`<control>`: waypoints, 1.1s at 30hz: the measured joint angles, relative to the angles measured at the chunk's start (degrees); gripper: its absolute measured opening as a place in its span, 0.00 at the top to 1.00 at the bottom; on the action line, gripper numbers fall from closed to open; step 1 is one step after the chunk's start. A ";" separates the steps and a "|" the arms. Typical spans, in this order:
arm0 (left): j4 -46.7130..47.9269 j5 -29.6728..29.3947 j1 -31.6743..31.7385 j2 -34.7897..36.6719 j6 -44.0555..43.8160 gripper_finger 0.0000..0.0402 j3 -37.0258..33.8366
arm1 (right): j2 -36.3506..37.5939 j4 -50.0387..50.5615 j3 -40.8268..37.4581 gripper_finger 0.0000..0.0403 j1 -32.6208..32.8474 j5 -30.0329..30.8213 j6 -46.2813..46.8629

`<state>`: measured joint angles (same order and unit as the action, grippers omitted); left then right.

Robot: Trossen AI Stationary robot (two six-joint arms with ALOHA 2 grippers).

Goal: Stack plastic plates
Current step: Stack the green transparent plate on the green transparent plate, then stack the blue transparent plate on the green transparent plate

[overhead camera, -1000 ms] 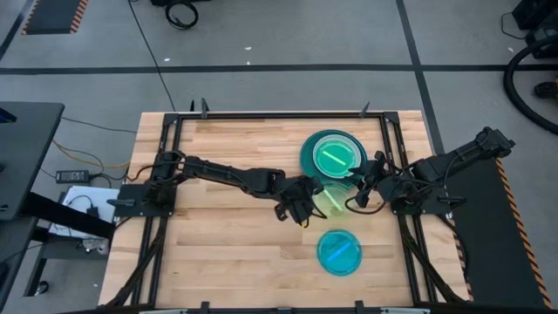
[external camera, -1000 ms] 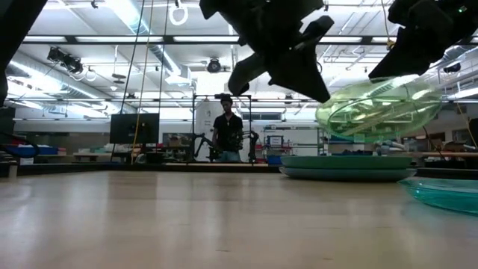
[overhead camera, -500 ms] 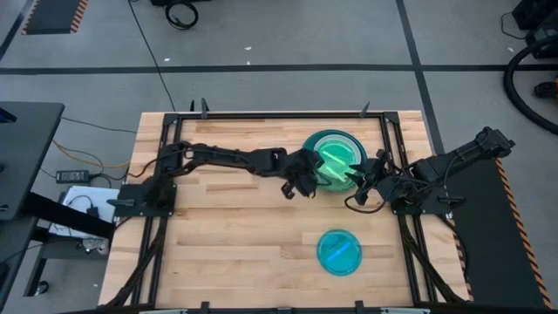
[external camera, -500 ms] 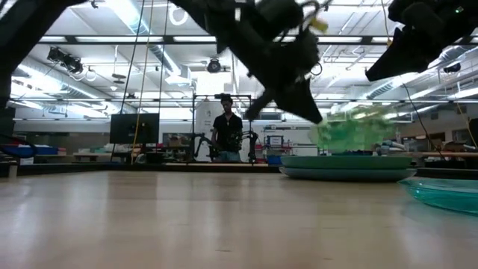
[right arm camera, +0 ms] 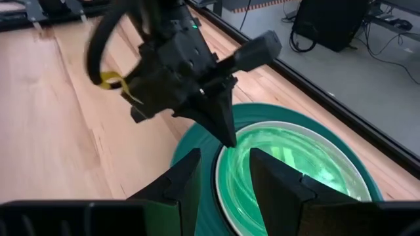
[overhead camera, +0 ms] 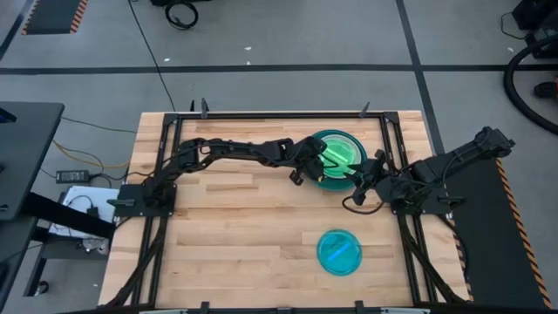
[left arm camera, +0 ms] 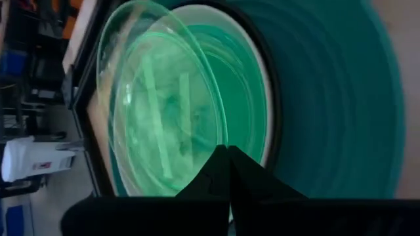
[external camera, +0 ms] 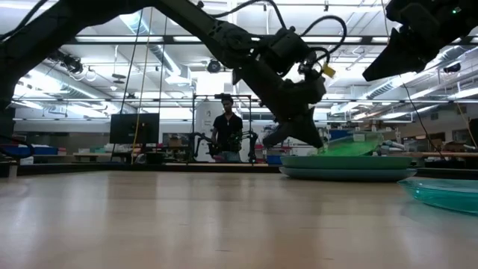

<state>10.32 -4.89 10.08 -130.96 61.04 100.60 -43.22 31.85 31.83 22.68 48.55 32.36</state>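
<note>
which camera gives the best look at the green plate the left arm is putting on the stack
The left wrist view: the lime green plate fills it, tilted over the stack, pinched at its rim by the left gripper. The right wrist view shows it partly behind the right gripper. The high view shows it small; the low view, edge-on.

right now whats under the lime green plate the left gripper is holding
The lime green plate, tilted in the left gripper, sits over a white plate on a large teal plate. Another green plate lies in the white one.

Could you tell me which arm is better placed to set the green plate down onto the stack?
The left. Its gripper is shut on the green plate, tilted just over the stack. The right gripper waits open beside it, holding nothing.
</note>
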 joint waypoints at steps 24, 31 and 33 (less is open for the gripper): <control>19.60 -11.13 -8.53 6.64 -25.94 0.65 0.64 | -4.06 -0.14 0.00 0.66 2.40 -21.24 10.23; 28.83 -11.32 -13.63 7.22 -34.38 0.65 0.63 | -15.67 -1.23 0.00 0.66 4.06 -27.72 18.35; 29.21 -11.65 -14.91 7.24 -35.71 0.65 -0.03 | -18.77 -1.70 0.00 0.66 4.30 -30.26 20.24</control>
<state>39.53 -16.53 -4.82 -123.72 25.33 100.56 -61.99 30.16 31.83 26.98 18.29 52.60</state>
